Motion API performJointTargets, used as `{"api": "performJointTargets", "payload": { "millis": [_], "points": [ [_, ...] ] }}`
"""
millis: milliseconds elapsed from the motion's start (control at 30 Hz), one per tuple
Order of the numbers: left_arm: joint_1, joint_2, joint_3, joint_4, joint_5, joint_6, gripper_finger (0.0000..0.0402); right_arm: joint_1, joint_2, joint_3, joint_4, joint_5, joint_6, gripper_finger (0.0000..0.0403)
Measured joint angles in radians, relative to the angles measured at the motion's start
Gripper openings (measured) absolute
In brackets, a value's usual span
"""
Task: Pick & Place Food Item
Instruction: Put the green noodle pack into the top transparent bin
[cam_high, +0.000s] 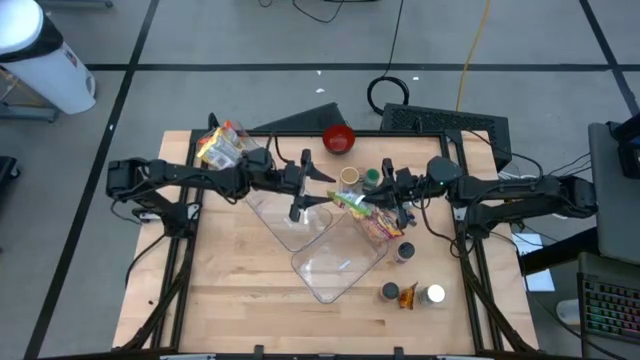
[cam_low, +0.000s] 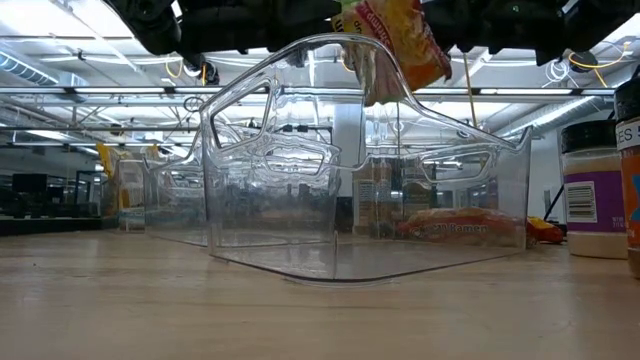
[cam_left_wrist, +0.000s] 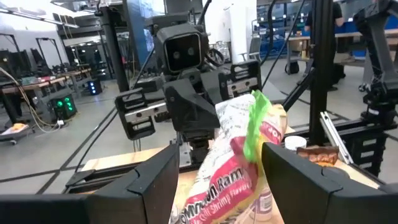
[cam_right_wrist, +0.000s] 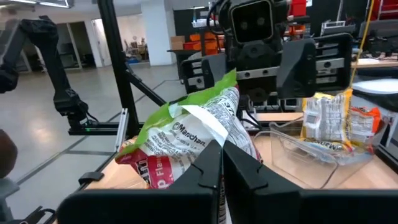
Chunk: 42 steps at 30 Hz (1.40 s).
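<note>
A: Which step is in hand?

B: A handover to the left gripper is judged to be under way. A noodle packet (cam_high: 366, 214) is held up off the table, pinched by its edge between the closed fingers of the right gripper (cam_high: 392, 202); in the right wrist view the two fingers (cam_right_wrist: 239, 163) are seen pressed together on the wrapper.

A: And where is the packet placed?

B: It is hung above the near clear bin (cam_high: 335, 262), over its far right corner, as shown from above; from table height it is seen dangling over the rim.

A: Is the left gripper (cam_high: 299, 190) engaged?

B: Not yet. It is held over the far clear bin (cam_high: 283, 213), left of the packet, with its fingers (cam_left_wrist: 155, 182) part open and the packet's edge between them.

A: What does the next move call for?

B: Probably the left gripper needs to be closed on the packet before the right fingers are parted. A release from this height risks the wrapper being caught on the rim. Another packet (cam_high: 221, 146) and some jars (cam_high: 405, 252) are left on the table
</note>
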Motion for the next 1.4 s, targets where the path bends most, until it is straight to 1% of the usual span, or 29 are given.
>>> {"api": "performJointTargets", "payload": {
  "millis": [100, 200, 300, 633, 667, 833, 900, 1000, 1100, 1167, 1233, 1333, 1400],
  "points": [
    [-0.005, 0.0, 0.0, -0.004, 0.002, 0.001, 0.0233, -0.001, 0.0, 0.0, -0.001, 0.002, -0.003, 0.0],
    [-0.012, 0.0, 0.0, -0.005, 0.002, 0.001, 0.0213, -0.001, 0.0, 0.0, -0.001, 0.002, -0.006, 0.0],
    [-0.019, 0.0, 0.0, -0.005, 0.002, 0.012, 0.0174, -0.001, 0.0, 0.0, -0.001, 0.002, -0.007, 0.0],
    [-0.025, 0.0, 0.0, -0.005, 0.001, 0.041, 0.0021, -0.001, 0.0, 0.0, -0.002, 0.004, -0.007, 0.0],
    [-0.025, 0.0, 0.0, -0.005, 0.001, 0.041, 0.0011, -0.001, 0.0, 0.0, -0.002, 0.004, -0.007, 0.0],
    [-0.02, -0.009, 0.0, -0.006, -0.002, -0.003, 0.0008, -0.001, 0.0, 0.0, -0.002, 0.011, -0.007, 0.0],
    [-0.008, -0.029, 0.0, -0.019, -0.001, -0.031, 0.0004, -0.001, 0.0, 0.0, -0.001, 0.035, -0.003, 0.0003],
    [0.01, -0.095, 0.0, -0.069, -0.011, -0.033, 0.0006, -0.001, -0.001, 0.0, -0.007, 0.064, -0.027, 0.0024],
    [0.018, -0.173, 0.0, -0.16, -0.039, -0.009, 0.0004, -0.001, -0.001, 0.0, -0.018, 0.106, -0.016, 0.0063],
    [0.02, -0.224, -0.001, -0.218, -0.085, 0.004, 0.0004, -0.003, -0.001, 0.0, -0.028, 0.121, 0.001, 0.0092],
    [0.02, -0.283, -0.001, -0.296, -0.157, 0.018, 0.0003, -0.003, -0.001, 0.0, -0.039, 0.142, 0.01, 0.0122],
    [0.019, -0.361, -0.005, -0.395, -0.296, 0.025, 0.0003, -0.003, -0.001, 0.0, -0.048, 0.14, 0.005, 0.0159],
    [0.014, -0.411, -0.032, -0.434, -0.405, 0.023, 0.0003, -0.003, -0.001, 0.0, -0.059, 0.138, -0.009, 0.0177]
  ]
}}
